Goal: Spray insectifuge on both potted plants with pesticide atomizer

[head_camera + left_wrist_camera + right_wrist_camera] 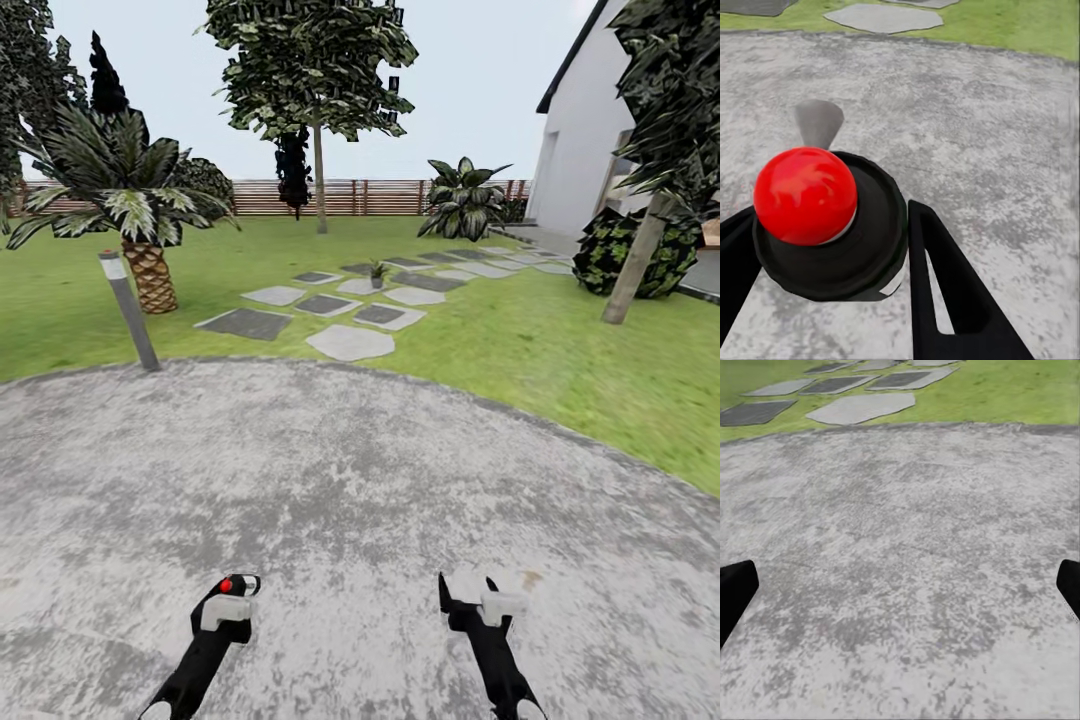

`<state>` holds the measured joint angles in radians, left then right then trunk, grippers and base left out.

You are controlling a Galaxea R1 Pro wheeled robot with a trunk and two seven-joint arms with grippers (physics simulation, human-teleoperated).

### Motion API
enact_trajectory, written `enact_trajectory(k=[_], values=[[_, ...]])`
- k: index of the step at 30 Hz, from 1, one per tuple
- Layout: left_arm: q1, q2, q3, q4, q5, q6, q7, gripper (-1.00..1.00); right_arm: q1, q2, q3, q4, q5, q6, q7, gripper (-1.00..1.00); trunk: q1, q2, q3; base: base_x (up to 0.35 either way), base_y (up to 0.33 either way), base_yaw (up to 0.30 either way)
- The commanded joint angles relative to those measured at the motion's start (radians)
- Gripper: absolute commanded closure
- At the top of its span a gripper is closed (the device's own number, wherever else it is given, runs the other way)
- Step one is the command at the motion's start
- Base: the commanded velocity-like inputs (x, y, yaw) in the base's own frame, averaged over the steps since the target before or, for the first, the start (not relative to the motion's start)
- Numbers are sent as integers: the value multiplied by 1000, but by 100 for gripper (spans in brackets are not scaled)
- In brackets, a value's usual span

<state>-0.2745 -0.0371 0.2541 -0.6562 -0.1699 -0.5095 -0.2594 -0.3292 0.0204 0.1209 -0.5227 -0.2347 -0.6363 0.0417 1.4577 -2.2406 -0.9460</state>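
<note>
You're seeing one potted plant (377, 272) sitting small among the stepping stones (347, 342) in the upper middle of the head frame, well apart from both arms. The left gripper (236, 592), at the lower left, is pinching a black object with a red ball top (805, 195) in its jaws. The right gripper (466, 592), at the lower middle, is holding its jaws spread with nothing in them. Both are hanging over the grey patio (350, 470); lawn (560, 350), palm (135, 205), and fence (380, 197) are lying beyond.
</note>
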Motion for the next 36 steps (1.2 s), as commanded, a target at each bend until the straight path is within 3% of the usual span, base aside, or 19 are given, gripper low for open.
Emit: enact_trajectory(k=[1, 6, 13, 15, 33, 36], values=[[-2, -2, -7, -2, -7, -3, -4, 100, -1, 0, 4, -7, -10, -4, 4, -100, 0, 0, -1, 298, 0, 0], [-3, -3, -22, -11, -2, -6, -6, 100, -1, 0, 9, -11, -5, -4, 4, -100, 0, 0, -1, 284, 0, 0], [0, -7, -25, -56, -3, -6, -15, 100, -1, 6, 8, -1, 112, -4, 4, -100, 0, 0, -1, 299, 0, 0], [6, -5, -23, -56, -2, -5, -14, 100, -1, 6, 7, 0, 122, -4, 3, -100, 0, 0, -1, 329, 0, 0], [13, -7, -13, -66, 1, -6, -1, 100, -1, 1, -1, 23, 122, -6, -6, -100, 0, 0, -1, 332, 0, 0], [13, -7, -11, -66, 26, -6, 2, 100, -1, 0, -2, 23, 121, -6, -6, -100, 0, 0, -1, 332, 0, 0]])
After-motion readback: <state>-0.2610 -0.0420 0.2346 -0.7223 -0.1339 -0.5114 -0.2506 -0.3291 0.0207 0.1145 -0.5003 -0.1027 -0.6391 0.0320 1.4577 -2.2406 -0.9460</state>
